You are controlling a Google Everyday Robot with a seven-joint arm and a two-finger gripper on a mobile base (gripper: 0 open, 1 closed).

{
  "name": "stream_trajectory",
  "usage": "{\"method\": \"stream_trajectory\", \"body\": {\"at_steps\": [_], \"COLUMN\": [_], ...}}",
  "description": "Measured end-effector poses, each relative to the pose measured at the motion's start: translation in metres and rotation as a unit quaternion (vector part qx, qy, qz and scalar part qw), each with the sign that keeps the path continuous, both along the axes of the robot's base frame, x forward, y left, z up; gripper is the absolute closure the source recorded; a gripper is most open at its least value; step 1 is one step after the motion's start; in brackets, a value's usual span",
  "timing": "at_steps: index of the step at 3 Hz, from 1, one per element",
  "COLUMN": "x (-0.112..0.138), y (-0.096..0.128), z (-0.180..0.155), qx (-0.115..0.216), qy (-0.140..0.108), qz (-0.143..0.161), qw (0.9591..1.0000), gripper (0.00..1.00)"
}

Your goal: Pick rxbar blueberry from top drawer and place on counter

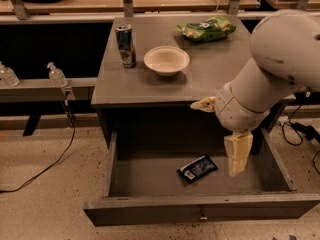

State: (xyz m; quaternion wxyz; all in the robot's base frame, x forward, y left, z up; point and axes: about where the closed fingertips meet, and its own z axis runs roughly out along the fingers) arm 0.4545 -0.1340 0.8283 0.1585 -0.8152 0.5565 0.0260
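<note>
The rxbar blueberry [197, 168], a dark flat wrapper with a white label patch, lies on the floor of the pulled-out top drawer [200, 208], near its middle. My gripper [220, 132] hangs over the drawer's right half, to the right of the bar and above it, not touching it. It is open and empty: one cream finger [238, 153] points down into the drawer and the other [203, 104] sticks out left under the counter's front edge. The grey counter [210, 74] is above the drawer.
On the counter stand a drink can [125, 45], a white bowl [166, 60] and a green chip bag [205, 28]. My bulky white arm [280, 59] covers the counter's right front corner. Two bottles [56, 74] sit on a ledge at left. Cables lie on the floor.
</note>
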Motion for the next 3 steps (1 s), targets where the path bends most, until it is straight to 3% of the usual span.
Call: {"method": "stream_trajectory", "body": {"at_steps": [1, 2, 3], "x": [0.002, 0.003, 0.010], "y": [0.002, -0.002, -0.004], "z": [-0.040, -0.076, -0.107], "qx": [-0.065, -0.101, -0.104], "qy": [0.001, 0.006, 0.020], "qz": [0.040, 0.062, 0.074], "qw": [0.9971, 0.9929, 0.9917], "gripper": [0.04, 0.07, 0.06]}}
